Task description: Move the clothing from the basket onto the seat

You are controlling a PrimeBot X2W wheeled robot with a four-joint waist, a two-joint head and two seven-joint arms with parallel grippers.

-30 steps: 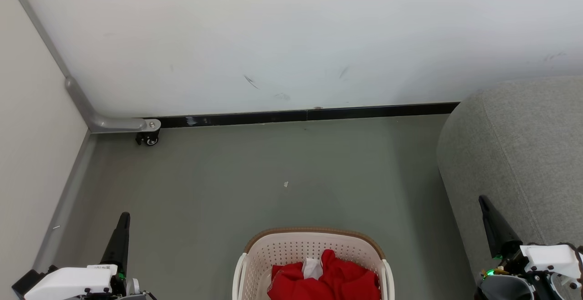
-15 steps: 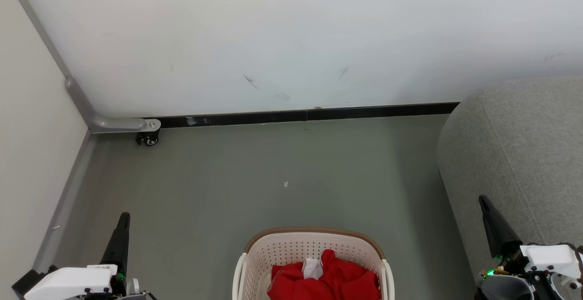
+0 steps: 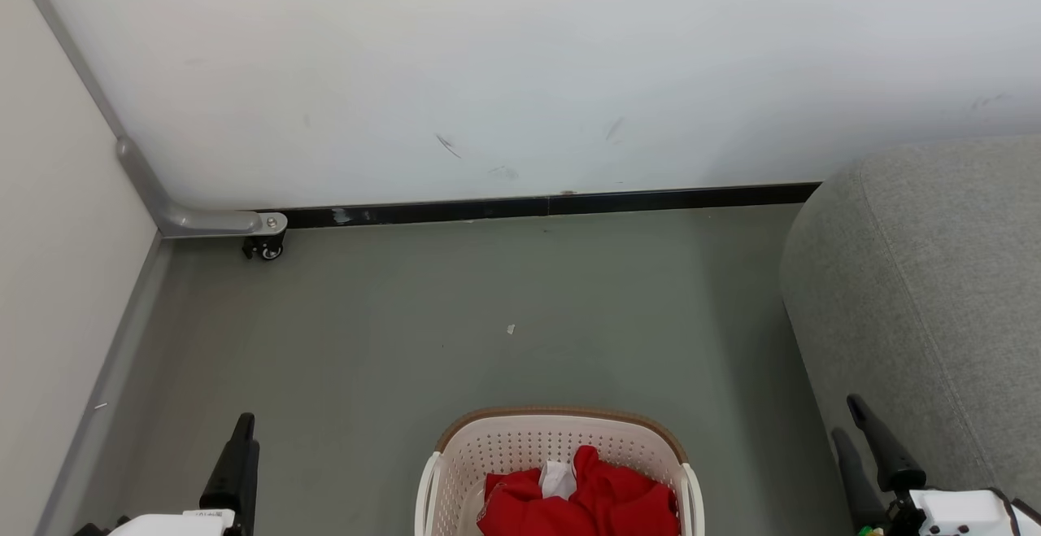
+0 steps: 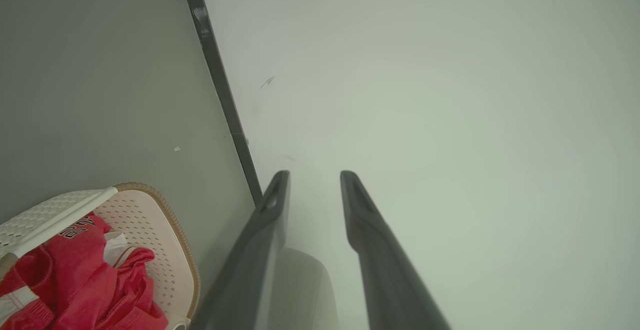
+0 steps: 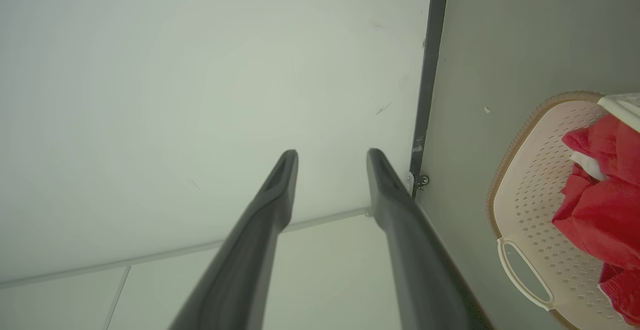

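Your L claw (image 4: pixel 312 177) is open: fingers well apart w/ nothing btwn them, pointing at the white wall (image 4: pixel 450 94). R claw (image 5: pixel 332 154) is the same, fingers spread and empty, aimed at the wall near the dark baseboard (image 5: pixel 430 69). In the head view you've got both claws low at the bottom corners: L at lower left over the grey floor (image 3: pixel 488 300), R at lower right just beside the seat (image 3: pixel 927 276). The clothing (image 3: pixel 585 495), red w/ a bit of white showing, is bunched inside the basket (image 3: pixel 520 442). The basket sits on the floor at bottom centre, btwn the two claws and apart from both. The seat is to the basket's right, w/ a strip of floor btwn them. Your L wrist view shows a dark printed logo (image 4: pixel 75 230) on one red piece. A small pale scrap (image 3: pixel 511 329) lies on the floor beyond the basket.
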